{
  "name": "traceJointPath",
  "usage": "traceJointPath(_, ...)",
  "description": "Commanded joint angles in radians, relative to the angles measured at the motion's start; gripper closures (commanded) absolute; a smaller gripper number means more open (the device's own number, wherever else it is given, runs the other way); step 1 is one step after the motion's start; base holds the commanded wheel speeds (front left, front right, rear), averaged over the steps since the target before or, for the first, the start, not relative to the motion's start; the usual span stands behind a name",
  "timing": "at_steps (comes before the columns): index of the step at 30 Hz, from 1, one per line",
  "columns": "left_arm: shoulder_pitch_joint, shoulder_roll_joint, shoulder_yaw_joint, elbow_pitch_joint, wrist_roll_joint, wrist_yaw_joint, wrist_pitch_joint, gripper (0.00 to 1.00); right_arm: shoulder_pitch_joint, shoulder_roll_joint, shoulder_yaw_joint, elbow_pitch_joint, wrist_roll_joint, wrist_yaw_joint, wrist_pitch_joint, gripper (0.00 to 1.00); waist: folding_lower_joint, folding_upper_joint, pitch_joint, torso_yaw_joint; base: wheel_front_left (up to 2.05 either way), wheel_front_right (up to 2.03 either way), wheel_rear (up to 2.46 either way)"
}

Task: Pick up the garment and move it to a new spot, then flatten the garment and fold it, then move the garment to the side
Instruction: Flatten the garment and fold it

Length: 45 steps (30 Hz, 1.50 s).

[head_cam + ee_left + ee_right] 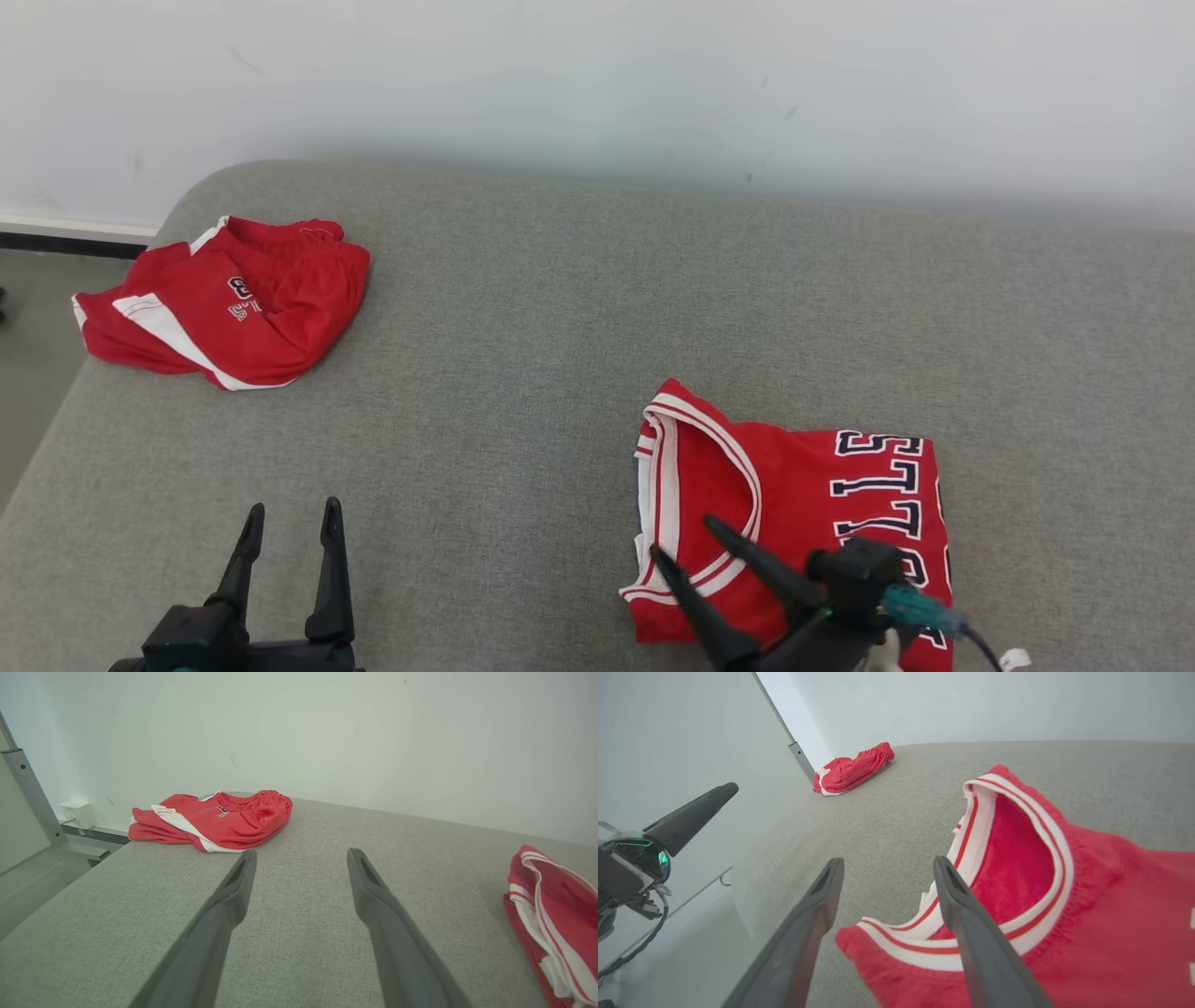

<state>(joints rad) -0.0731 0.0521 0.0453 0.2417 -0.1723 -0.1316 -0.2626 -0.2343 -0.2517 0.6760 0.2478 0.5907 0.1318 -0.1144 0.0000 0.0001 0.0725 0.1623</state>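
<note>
Shorts (252, 299) lie far from folded jersey (803, 485); left gripper (293, 509), right gripper (681, 537) both spread.

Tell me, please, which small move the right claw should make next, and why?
Probably lift the right claw and draw it back from the white-trimmed edge of the red jersey: the claw has just opened over that edge, and the jersey lies folded, so only moving clear of it seems left.

wall (597, 84) was white, scuffed, ahead of left tool (292, 509) | counter (523, 308) was grey fabric beneath it | floor (23, 373) lay leftward
</note>
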Motion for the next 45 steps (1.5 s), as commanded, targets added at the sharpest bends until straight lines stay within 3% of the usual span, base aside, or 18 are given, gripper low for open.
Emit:
traceJointPath(1, -0.003, 0.0, 0.005, -0.002, 0.005, 0.002, -0.003, 0.0, -0.003, -0.009, -0.016, -0.003, 0.005, -0.002, -0.026, 0.0, 0.0, -0.0001, -0.005, -0.007, 0.0, 0.0, 0.0)
traceJointPath(8, 0.02, 0.005, 0.016, -0.013, 0.011, 0.002, -0.003, 0.0, 0.031, -0.007, -0.193, -0.002, -0.048, -0.002, -0.122, 0.0, 0.0, -0.0001, -0.022, -0.048, 0.0, 0.0, 0.0)
traceJointPath(15, 0.033, 0.008, 0.017, -0.021, 0.017, 0.002, -0.003, 0.0, 0.111, 0.031, -0.402, -0.035, -0.125, -0.002, -0.147, 0.0, 0.0, -0.0001, -0.035, -0.091, 0.0, 0.0, 0.0)
traceJointPath(21, 0.054, 0.011, 0.026, -0.03, 0.019, 0.002, -0.003, 0.0, 0.189, 0.061, -0.508, -0.082, -0.192, -0.002, -0.15, 0.0, 0.0, -0.0001, -0.049, -0.124, 0.0, 0.0, 0.0)
traceJointPath(31, 0.095, 0.018, 0.021, -0.062, 0.03, 0.002, -0.003, 0.0, 0.29, 0.11, -0.606, -0.158, -0.248, -0.002, -0.15, 0.0, 0.0, -0.0001, -0.077, -0.15, 0.0, 0.0, 0.0)
traceJointPath(45, 0.173, 0.039, 0.017, -0.149, 0.062, 0.002, -0.003, 0.0, 0.355, 0.135, -0.64, -0.162, -0.263, -0.002, -0.15, 0.0, 0.0, -0.0001, -0.11, -0.142, 0.0, 0.0, 0.0)
